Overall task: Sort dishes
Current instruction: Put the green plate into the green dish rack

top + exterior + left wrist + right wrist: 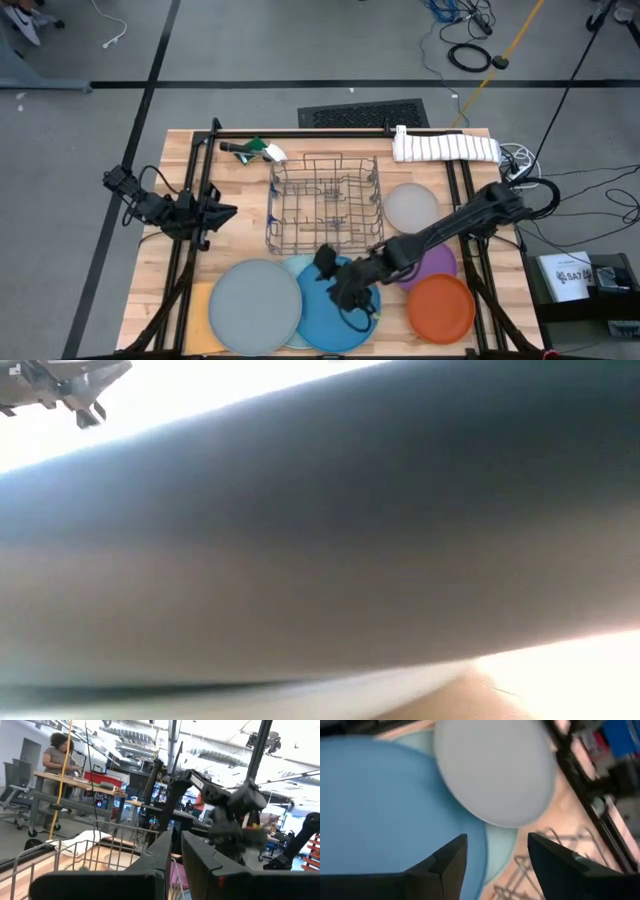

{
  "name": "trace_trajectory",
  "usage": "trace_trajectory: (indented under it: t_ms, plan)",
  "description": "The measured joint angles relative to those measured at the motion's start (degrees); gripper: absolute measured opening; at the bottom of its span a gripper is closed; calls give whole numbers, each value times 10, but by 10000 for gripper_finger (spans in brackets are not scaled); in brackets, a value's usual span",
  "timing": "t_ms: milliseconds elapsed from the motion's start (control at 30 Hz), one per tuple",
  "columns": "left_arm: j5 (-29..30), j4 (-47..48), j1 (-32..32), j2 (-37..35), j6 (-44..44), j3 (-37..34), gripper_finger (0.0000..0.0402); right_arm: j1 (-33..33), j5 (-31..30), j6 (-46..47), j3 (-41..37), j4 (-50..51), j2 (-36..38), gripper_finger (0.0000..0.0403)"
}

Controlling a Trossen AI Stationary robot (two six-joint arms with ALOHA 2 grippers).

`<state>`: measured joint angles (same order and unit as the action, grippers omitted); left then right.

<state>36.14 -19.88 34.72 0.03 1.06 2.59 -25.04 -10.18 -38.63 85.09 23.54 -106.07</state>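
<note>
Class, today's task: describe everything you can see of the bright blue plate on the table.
The bright blue plate is a large, round, flat dish that looks like smooth matte plastic. It lies flat near the table's front edge, overlapping the pale teal plate, beside the grey-blue plate. Whether those two touch is unclear from above. The right gripper hangs over its middle and upper part with open fingers, hiding some of its surface. In the right wrist view its blue face fills most of the picture's left half, unmarked and empty.
</note>
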Motion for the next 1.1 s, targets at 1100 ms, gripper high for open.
trace_trajectory:
  t_ms: [1100]
  plan:
    - [20,-2,-1,56,31,0,45,45,72,-180,58,-108,-121,199]
